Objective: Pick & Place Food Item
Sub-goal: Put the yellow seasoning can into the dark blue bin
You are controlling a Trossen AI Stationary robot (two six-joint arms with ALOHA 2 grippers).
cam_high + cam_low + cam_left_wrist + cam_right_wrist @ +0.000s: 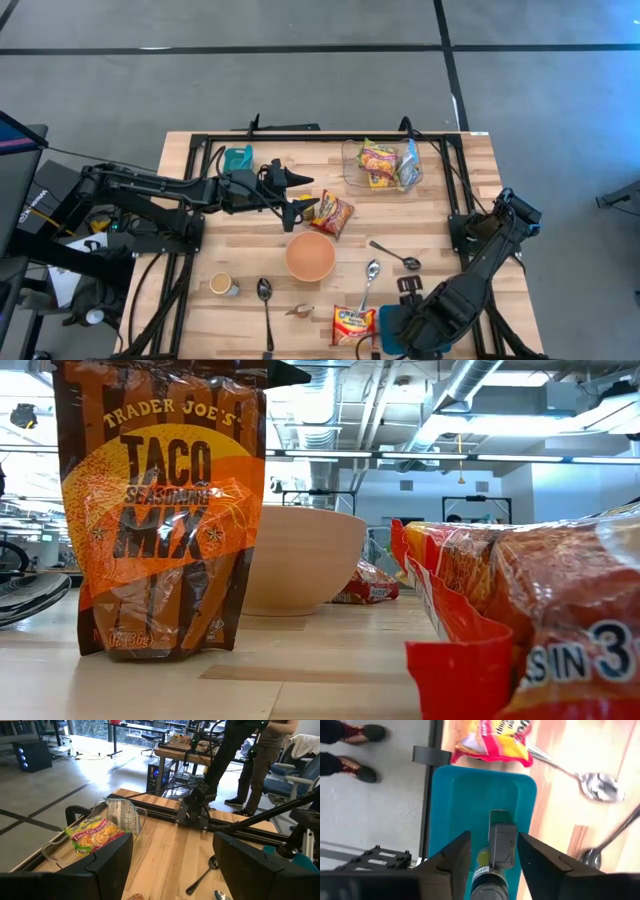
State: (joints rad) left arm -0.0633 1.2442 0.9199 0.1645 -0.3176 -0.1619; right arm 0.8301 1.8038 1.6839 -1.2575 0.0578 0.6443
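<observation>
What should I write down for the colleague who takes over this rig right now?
Left gripper: open, empty, beside a noodle packet mid-table.
Right gripper: open, over the blue tray, fingers on either side of a small bottle, no grip yet.
Clear box: holds noodle packets.
Another noodle packet lies beside the tray.
Done: some packets are in the box.
Left: the three loose packets; nothing is held.

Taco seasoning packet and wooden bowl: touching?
Apart. The high view shows bare table between the wooden bowl and the taco seasoning packet nearer the table's front edge; the low view only overlaps them by line of sight.
</observation>
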